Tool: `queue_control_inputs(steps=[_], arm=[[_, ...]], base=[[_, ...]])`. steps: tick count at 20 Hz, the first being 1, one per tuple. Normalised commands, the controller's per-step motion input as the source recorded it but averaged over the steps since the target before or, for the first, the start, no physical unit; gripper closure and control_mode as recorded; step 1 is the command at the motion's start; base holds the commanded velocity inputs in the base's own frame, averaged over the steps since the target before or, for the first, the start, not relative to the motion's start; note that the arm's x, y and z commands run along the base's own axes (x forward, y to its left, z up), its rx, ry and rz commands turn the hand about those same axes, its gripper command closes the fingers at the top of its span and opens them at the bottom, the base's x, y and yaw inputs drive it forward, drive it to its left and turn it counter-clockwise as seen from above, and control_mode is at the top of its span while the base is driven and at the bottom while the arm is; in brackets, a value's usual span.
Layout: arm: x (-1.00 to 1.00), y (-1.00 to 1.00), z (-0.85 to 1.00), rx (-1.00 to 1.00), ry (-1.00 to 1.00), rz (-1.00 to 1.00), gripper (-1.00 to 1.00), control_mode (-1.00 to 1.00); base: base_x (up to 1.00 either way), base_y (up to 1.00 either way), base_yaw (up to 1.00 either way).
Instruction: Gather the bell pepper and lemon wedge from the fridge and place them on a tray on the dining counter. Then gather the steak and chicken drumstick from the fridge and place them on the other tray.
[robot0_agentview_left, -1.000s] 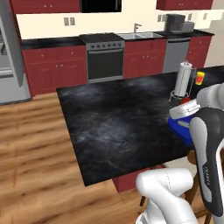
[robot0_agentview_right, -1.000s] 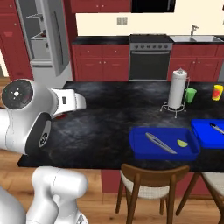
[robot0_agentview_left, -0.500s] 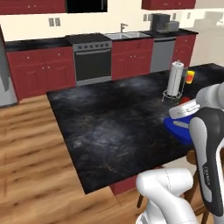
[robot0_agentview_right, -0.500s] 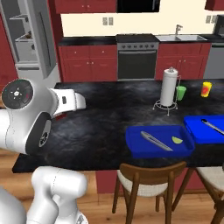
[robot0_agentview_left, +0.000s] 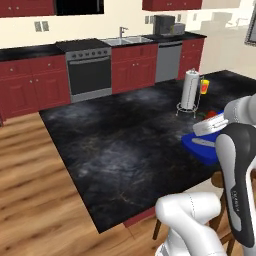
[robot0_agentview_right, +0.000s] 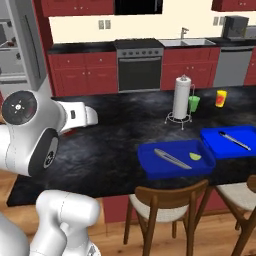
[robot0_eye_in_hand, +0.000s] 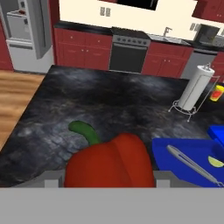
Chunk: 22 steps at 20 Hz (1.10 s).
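While clasping bell pepper (robot0_eye_in_hand: 109, 161), pincer (robot0_eye_in_hand: 109, 177) seemingly level.

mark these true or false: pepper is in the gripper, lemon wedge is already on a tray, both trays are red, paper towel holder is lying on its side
1. The gripper holds the bell pepper. True.
2. The lemon wedge lies in the near blue tray. True.
3. Both trays are red. False: the near tray and the other tray are blue.
4. The paper towel holder lies on its side. False: it stands upright on the dining counter.
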Motion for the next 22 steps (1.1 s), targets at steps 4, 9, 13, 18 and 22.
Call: queue_control_inputs(steps=[4,9,13,18,22], arm=[[0.00,0.00,0.00,0.00,0.00,0.00,1.00,1.00],[0.00,0.00,0.00,0.00,0.00,0.00,1.00,1.00],[0.00,0.00,0.00,0.00,0.00,0.00,1.00,1.00],[0.00,0.00,0.00,0.00,0.00,0.00,1.00,1.00],[0.00,-0.29,-0.06,0.04,0.00,-0.04,1.00,-1.00]], base=[[1.00,-1.00,-0.16],[0.91,-0.64,-0.13],[0.31,-0.02,-0.02],[0.03,-0.21,0.00],[0.00,-0.10,-0.01]])
